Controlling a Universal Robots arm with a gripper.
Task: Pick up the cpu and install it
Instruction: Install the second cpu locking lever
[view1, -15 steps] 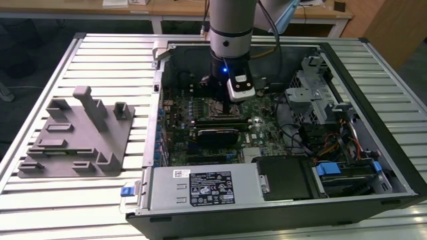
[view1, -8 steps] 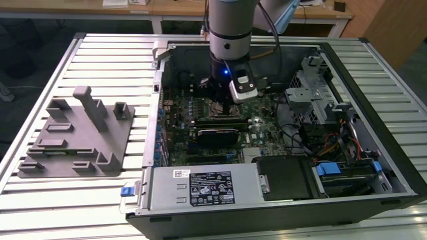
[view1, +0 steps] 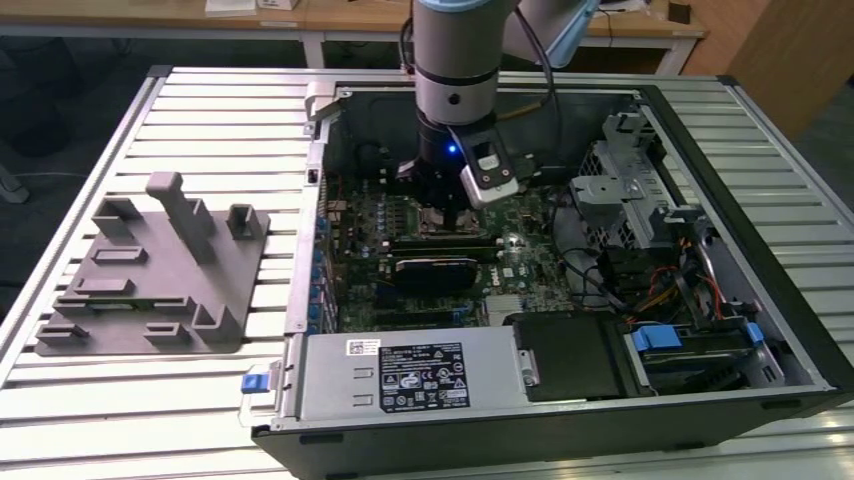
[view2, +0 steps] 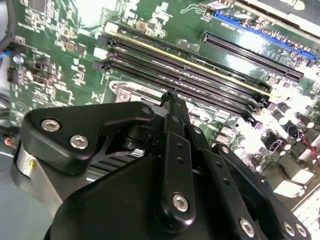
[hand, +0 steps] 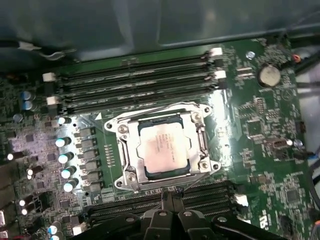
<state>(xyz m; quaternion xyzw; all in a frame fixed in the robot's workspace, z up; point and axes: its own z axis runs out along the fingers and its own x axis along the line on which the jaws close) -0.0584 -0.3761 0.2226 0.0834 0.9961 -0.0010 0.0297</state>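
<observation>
1. one cpu (hand: 163, 150) sits in the motherboard socket (hand: 162, 148), inside its metal frame.
2. gripper (hand: 169, 196) hovers just beside it, fingers pressed together, holding nothing.
3. risk: a skewed chip could bend contacts if pressed.

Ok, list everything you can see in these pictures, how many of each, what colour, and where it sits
Silvery-grey square cpu: one, lying in the metal-framed socket on the motherboard.
Green motherboard: one, on the floor of the open computer case.
Long black memory slots: several, in rows on both sides of the socket.
Black open computer case: one, lying on the table.
Grey power supply box: one, at the case's near edge in the exterior view.
Grey plastic holder block with upright posts: one, on the table at the exterior view's left.
Pale ribbed metal table: one, under everything.
Black hand: one, low over the board beside the socket, nothing seen in it.
</observation>
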